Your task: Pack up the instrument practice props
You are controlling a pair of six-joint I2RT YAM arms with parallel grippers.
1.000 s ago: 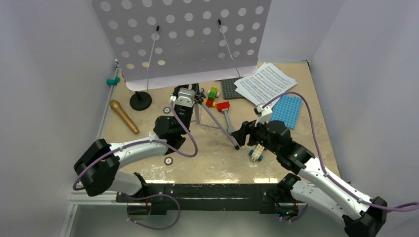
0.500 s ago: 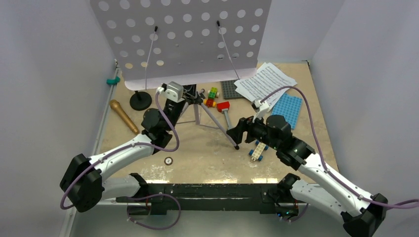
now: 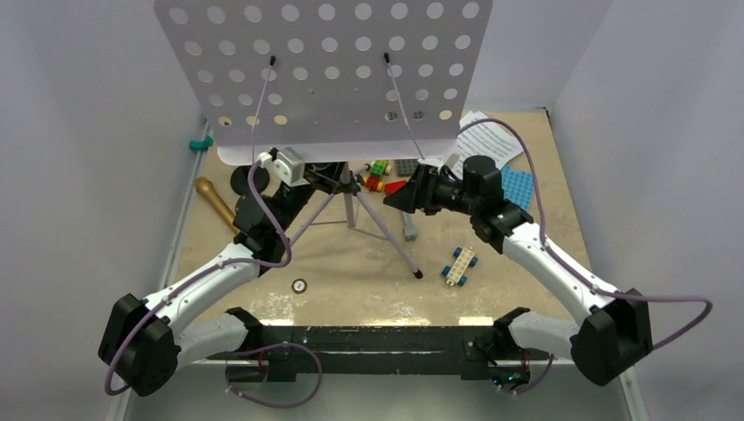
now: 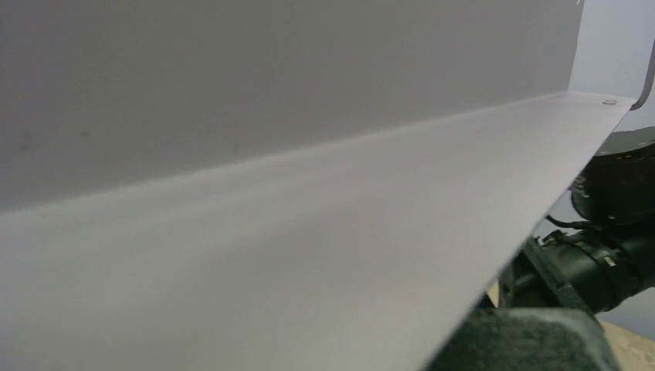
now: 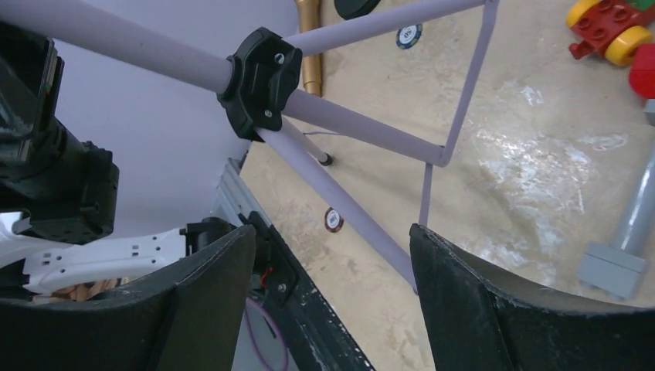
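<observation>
The lilac perforated music stand (image 3: pixel 333 79) stands on its tripod legs (image 3: pixel 386 237) at mid-table. Its desk fills the left wrist view (image 4: pixel 270 193). My left gripper (image 3: pixel 326 175) is under the desk lip, shut on the stand's post. My right gripper (image 3: pixel 397 196) is open just right of the black tripod hub (image 5: pixel 259 81), with a lilac leg (image 5: pixel 340 205) showing between its fingers (image 5: pixel 471 309). The gold-brown microphone (image 3: pixel 213 200) lies at the left. The black mic stand base (image 3: pixel 239 181) is next to it, partly hidden. The sheet music (image 3: pixel 493 137) lies behind my right arm.
A red-headed grey hammer (image 3: pixel 406 221), coloured bricks (image 3: pixel 377 168), a grey baseplate (image 3: pixel 406 166) and a blue baseplate (image 3: pixel 519 186) lie near the stand. A white-and-blue brick car (image 3: pixel 458 265) and a small disc (image 3: pixel 299 285) sit nearer. Walls enclose three sides.
My left gripper turned almost in place, and the stand stayed in its grip. My right gripper moved up and away from the leg's foot to beside the hub.
</observation>
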